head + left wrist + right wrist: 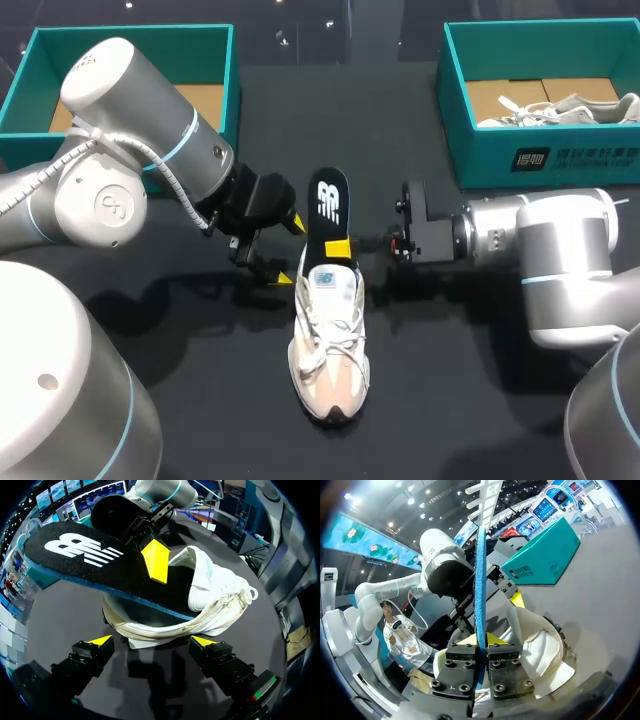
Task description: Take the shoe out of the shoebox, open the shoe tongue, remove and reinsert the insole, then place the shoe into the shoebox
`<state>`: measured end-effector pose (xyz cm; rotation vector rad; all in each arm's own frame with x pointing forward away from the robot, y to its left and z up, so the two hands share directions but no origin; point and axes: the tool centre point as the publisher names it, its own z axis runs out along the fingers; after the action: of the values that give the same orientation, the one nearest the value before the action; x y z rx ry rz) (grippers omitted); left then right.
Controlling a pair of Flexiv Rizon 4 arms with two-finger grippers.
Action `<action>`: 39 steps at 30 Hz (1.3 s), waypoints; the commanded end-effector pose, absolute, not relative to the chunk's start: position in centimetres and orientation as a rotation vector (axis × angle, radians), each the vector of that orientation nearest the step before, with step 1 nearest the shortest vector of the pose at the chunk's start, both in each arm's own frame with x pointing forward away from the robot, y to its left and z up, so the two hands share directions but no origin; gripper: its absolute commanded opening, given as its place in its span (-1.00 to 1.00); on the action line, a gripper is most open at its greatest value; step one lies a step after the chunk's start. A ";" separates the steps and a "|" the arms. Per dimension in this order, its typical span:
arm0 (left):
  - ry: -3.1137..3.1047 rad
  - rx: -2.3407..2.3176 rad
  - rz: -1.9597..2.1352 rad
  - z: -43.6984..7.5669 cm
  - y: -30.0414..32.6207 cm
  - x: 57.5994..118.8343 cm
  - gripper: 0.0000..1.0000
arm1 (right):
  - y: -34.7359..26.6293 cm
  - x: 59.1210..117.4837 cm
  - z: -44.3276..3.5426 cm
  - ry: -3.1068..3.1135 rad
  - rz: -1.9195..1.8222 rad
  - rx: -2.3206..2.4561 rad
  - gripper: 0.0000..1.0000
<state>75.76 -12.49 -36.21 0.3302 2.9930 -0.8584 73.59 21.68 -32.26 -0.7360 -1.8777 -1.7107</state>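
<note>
The shoe [328, 345] lies midway on the counter [450, 400], the insole [328, 205] jutting rearward from it — left shoebox [130, 40] behind at the left, right shoebox [540, 165] behind at the right, second shoe [570, 108] inside.

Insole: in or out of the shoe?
The insole is partly out: toe end inside the shoe, heel end sticking out, clamped in the right gripper.

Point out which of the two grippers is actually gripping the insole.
The right gripper: it is shut on the black insole sticking out of the shoe. The left gripper is open, at the shoe's heel.
</note>
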 end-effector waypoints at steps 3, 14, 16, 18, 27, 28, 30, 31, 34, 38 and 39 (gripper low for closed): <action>2.993 0.331 -0.857 -36.3 -12.6 75.8 1.00 | 22.0 72.2 -33.1 -1.868 -1.691 -0.818 -1.00; 2.993 0.331 -0.857 -36.3 -12.6 75.8 1.00 | 22.2 70.7 -33.5 -1.874 -1.645 -0.903 -1.00; 2.993 0.331 -0.857 -36.3 -12.6 75.8 1.00 | 22.1 70.4 -33.3 -1.871 -1.648 -0.911 -1.00; 2.993 0.331 -0.857 -36.3 -12.6 75.8 1.00 | 22.1 70.4 -33.3 -1.868 -1.646 -0.923 -1.00; 2.993 0.331 -0.857 -36.3 -12.6 75.8 1.00 | 21.8 71.2 -33.4 -1.876 -1.627 -0.954 -0.62; 2.993 0.331 -0.857 -36.3 -12.6 75.8 1.00 | 21.8 71.4 -33.3 -1.883 -1.624 -0.952 -0.51; 2.993 0.331 -0.857 -36.3 -12.6 75.8 1.00 | 21.9 71.7 -33.0 -1.895 -1.623 -0.944 -0.42; 2.993 0.331 -0.857 -36.3 -12.6 75.8 1.00 | 21.9 71.8 -32.9 -1.902 -1.622 -0.940 -0.41; 2.993 0.331 -0.857 -36.3 -12.6 75.8 1.00 | 22.0 72.1 -32.5 -1.920 -1.620 -0.928 -0.37; 2.993 0.331 -0.857 -36.3 -12.6 75.8 1.00 | 22.2 72.7 -31.9 -1.954 -1.612 -0.915 -0.37; 2.993 0.331 -0.857 -36.3 -12.6 75.8 1.00 | 22.2 72.8 -31.7 -1.965 -1.609 -0.915 -0.38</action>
<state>75.76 -12.49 -36.21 0.3302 2.9930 -0.8583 72.48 22.02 -32.29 -0.9169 -1.9452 -1.6372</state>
